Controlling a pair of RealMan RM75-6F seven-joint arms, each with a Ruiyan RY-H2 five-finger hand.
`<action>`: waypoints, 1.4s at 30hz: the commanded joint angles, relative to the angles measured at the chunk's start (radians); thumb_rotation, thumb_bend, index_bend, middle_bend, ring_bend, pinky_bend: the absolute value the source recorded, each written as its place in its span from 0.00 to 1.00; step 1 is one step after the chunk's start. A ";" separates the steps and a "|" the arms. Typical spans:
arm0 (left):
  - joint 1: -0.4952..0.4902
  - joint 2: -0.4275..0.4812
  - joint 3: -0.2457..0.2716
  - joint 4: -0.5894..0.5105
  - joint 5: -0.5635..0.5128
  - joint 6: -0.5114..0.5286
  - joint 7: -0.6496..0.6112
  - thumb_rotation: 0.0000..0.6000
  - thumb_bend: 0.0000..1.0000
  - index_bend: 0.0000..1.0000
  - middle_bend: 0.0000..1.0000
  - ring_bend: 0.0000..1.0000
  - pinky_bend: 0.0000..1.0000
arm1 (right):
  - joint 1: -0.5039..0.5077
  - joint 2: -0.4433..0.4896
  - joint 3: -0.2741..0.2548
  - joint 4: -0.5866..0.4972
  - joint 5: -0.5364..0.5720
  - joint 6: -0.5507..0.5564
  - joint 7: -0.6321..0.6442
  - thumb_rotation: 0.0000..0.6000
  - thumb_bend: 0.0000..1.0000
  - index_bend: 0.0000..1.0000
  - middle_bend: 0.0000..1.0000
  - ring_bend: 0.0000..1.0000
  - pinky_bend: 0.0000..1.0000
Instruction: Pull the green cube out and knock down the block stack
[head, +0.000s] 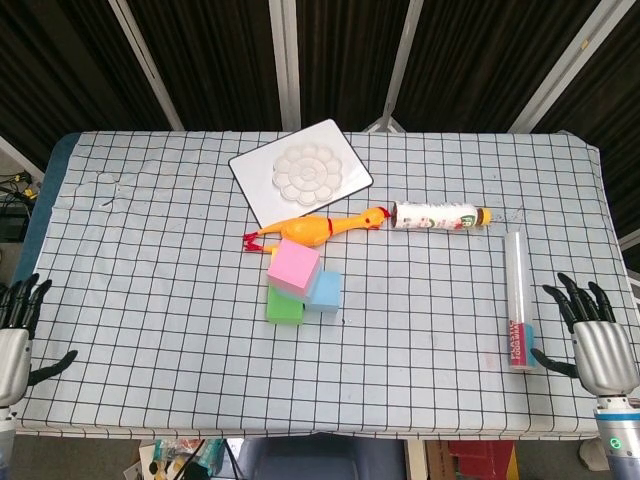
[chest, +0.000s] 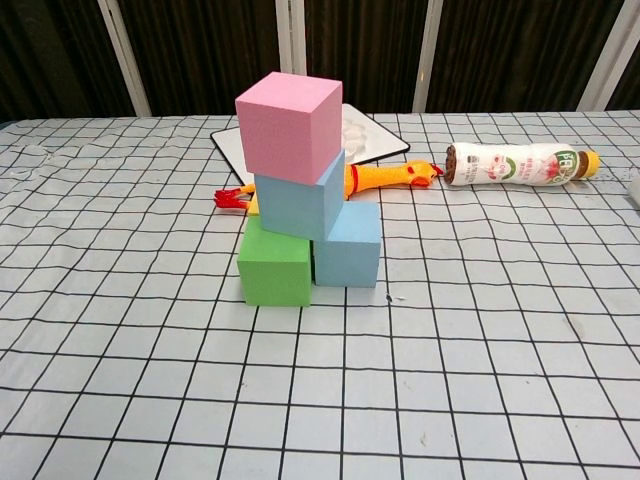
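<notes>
Head view shows the right hand (head: 600, 340) at the table's near right edge, fingers spread, holding nothing; a slim clear tube (head: 516, 298) lies just beside it toward the middle. Opposite, the left hand (head: 14, 345) sits off the near left edge, fingers likewise apart and empty. Well apart from both, between them, stands the block stack: a matte green cube (chest: 274, 267) touching a light blue cube (chest: 347, 249) on the cloth, another blue cube (chest: 298, 198) across them, a pink cube (chest: 288, 125) on top. Beyond it lie a rubber chicken (head: 315, 228), a labelled bottle (head: 438, 215) and a white paint palette (head: 300, 172). Black-gridded white cloth (head: 150, 250) covers the table; dark panels behind.
</notes>
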 joint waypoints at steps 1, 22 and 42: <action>-0.090 0.057 -0.047 -0.051 -0.071 -0.143 0.018 1.00 0.01 0.05 0.00 0.00 0.05 | 0.001 0.000 0.000 0.000 0.001 -0.002 0.000 1.00 0.03 0.18 0.07 0.16 0.04; -0.400 0.042 -0.065 -0.159 -0.303 -0.593 0.090 1.00 0.00 0.03 0.00 0.00 0.04 | -0.002 0.007 0.006 0.001 0.010 -0.002 0.012 1.00 0.03 0.18 0.07 0.16 0.04; -0.620 -0.337 -0.088 0.003 -0.513 -0.608 0.325 1.00 0.00 0.00 0.01 0.00 0.04 | -0.002 0.012 0.006 0.006 0.006 -0.002 0.026 1.00 0.03 0.18 0.07 0.16 0.04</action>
